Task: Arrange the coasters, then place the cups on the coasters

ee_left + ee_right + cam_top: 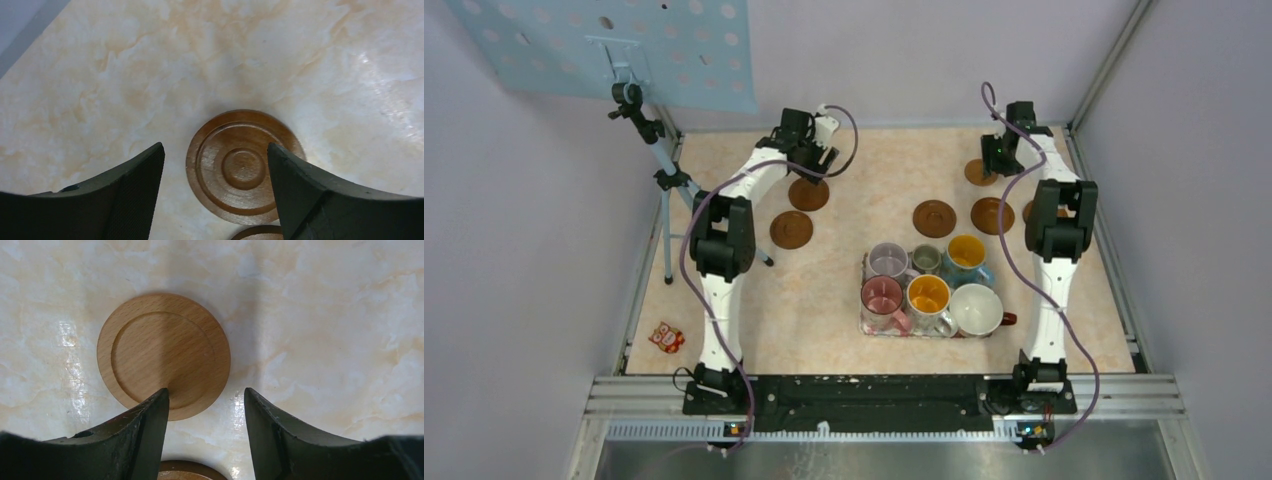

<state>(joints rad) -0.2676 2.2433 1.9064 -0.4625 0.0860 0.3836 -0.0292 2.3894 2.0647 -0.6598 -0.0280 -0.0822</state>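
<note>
Coasters (934, 218) lie flat, scattered across the table (824, 320); cups (928, 296) stand clustered mid-table. Left gripper (215, 147) and right gripper (206, 390) both hang open and empty, each over one disc. Probably light, stiff, slick: you should pinch across the rim.

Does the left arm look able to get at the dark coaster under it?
Probably yes: the dark coaster lies flat beneath the left end effector, between its open fingers, nothing covering it.
</note>
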